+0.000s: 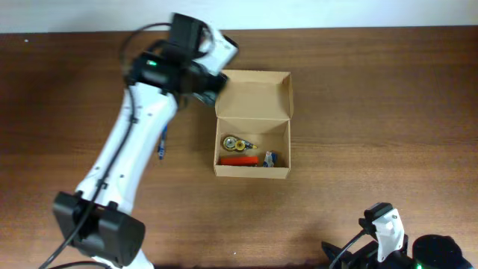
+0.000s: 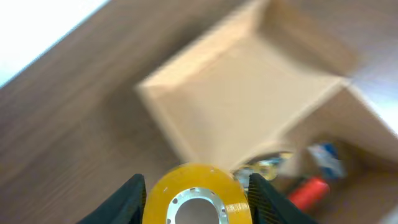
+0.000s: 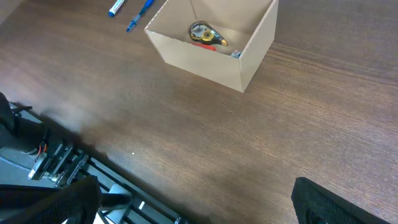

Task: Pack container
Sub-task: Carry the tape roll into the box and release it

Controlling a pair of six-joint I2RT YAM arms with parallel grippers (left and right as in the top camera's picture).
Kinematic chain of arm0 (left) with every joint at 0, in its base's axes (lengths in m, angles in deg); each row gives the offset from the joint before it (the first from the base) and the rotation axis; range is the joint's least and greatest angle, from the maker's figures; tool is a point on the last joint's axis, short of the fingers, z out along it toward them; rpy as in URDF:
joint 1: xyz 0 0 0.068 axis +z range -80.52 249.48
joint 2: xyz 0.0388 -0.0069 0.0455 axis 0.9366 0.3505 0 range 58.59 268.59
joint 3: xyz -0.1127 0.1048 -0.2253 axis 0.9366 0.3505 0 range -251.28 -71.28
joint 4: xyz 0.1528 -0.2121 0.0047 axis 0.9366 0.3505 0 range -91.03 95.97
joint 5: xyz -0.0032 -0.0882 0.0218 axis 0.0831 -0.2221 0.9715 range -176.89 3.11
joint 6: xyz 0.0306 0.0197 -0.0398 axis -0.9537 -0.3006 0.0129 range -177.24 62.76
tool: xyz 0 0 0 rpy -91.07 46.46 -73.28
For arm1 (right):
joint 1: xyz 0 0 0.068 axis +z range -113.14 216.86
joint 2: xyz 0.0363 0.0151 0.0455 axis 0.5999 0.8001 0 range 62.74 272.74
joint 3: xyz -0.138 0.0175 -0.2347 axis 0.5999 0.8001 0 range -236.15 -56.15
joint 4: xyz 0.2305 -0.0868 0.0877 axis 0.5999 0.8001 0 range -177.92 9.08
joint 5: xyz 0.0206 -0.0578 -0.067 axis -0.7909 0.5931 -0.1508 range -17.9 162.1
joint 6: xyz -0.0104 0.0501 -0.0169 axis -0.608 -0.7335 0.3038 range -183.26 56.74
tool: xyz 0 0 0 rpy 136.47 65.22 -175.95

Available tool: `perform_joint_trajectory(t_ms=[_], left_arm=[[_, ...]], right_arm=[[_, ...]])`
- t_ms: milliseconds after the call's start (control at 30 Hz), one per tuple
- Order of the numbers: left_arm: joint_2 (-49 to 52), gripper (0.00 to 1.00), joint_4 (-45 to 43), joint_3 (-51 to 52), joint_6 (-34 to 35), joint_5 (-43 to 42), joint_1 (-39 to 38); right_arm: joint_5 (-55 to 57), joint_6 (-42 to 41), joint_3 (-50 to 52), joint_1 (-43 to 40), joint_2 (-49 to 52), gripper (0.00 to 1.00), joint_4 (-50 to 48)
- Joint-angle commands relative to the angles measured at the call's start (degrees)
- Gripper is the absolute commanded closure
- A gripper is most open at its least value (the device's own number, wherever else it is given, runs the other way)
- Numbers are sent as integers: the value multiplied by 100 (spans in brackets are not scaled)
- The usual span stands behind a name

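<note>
Tape roll (image 2: 186, 184) clamped in left hand (image 2: 196, 195) | right hand (image 3: 199, 205) spread, empty | tan box (image 1: 252, 171) open

Left wrist view is motion-blurred: container (image 2: 249, 99) edges are soft, contents smeared. Tape roll (image 2: 198, 200) is cut off at the frame's 6 o'clock edge, the left gripper (image 2: 196, 182) too. Overhead: that gripper sits hidden under the left arm (image 1: 142, 127) at the container's 10 o'clock. Blue pen (image 1: 160, 142) partly covered. Blue item (image 1: 270, 158) inside, possibly a cap, too small to tell.
</note>
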Motion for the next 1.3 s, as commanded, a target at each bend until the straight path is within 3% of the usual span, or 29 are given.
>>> perform_joint_trajectory(t_ms=[0, 200, 600, 833, 1267], left_arm=[[33, 57, 33, 85, -251, -192, -472], [44, 57, -354, 518, -282, -197, -1005], [286, 56, -2037, 1661, -262, -387, -1440], [754, 56, -2162, 1661, -212, -387, -1440], [667, 56, -2197, 1602, 133, -304, -1388]], right_arm=[[-74, -44, -7, -37, -13, 1, -11], [-74, -46, -7, -37, -13, 1, -13], [-74, -46, -7, -37, -13, 1, -11], [-74, -46, -7, -37, -13, 1, -11], [-74, -46, -7, -37, -13, 1, -13]])
